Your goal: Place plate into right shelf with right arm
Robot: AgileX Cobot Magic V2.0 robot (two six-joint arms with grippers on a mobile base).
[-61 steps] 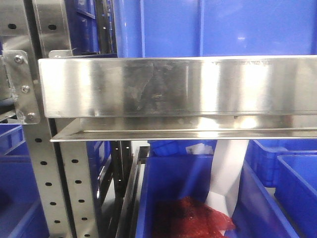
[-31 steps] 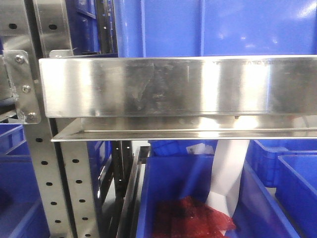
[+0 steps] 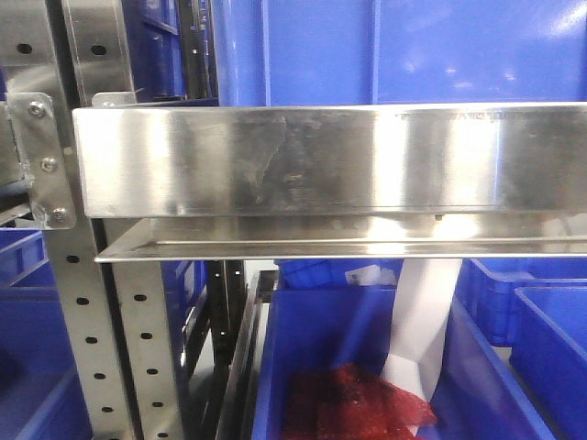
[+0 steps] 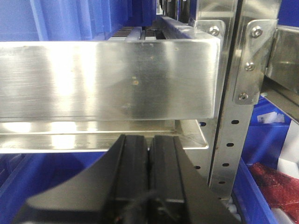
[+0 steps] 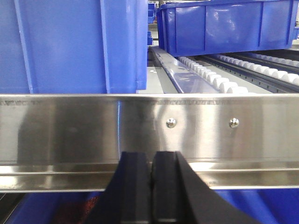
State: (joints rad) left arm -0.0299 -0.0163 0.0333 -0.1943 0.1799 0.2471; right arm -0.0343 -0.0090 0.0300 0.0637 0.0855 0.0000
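Nothing has visibly shifted over the past second: both arms wait before the stainless-steel shelf [image 3: 284, 160], its lipped tier spanning every view above blue bins [image 3: 348, 367]. Left gripper [image 4: 148, 156] and right gripper [image 5: 152, 175] each show their black jaws pressed together, holding nothing. No plate appears in any view, so the placing looks either finished or not begun; which cannot be told.
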